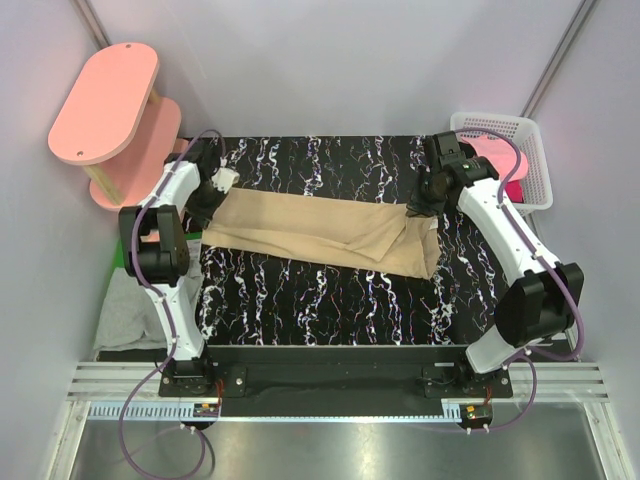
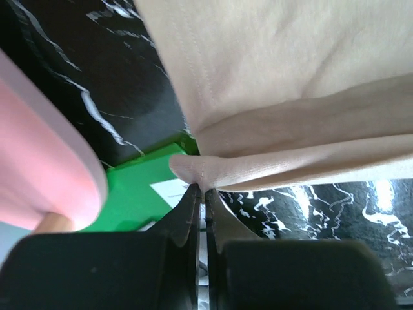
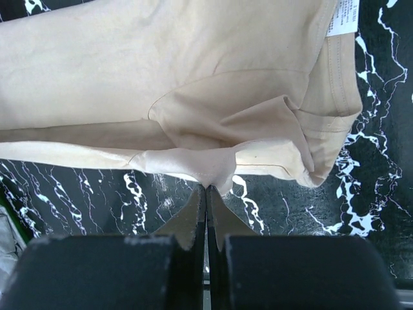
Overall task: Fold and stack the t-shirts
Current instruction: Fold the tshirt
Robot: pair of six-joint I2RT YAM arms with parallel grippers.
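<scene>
A tan t-shirt (image 1: 320, 235) lies folded into a long band across the black marbled table (image 1: 330, 300). My left gripper (image 1: 212, 195) is shut on the band's left end, pinching a fold of tan cloth (image 2: 193, 169) between its fingertips (image 2: 205, 191). At the right end my right gripper (image 1: 418, 205) is shut on the far edge of the tan t-shirt (image 3: 213, 169), near the collar and its white label (image 3: 342, 16). A grey t-shirt (image 1: 130, 315) lies off the table's left side. Pink cloth (image 1: 492, 150) sits in the basket.
A pink two-tier oval shelf (image 1: 115, 115) stands at the far left corner, close to my left gripper. A white plastic basket (image 1: 530, 160) stands at the far right. A green surface (image 2: 139, 190) lies beside the table under the left gripper.
</scene>
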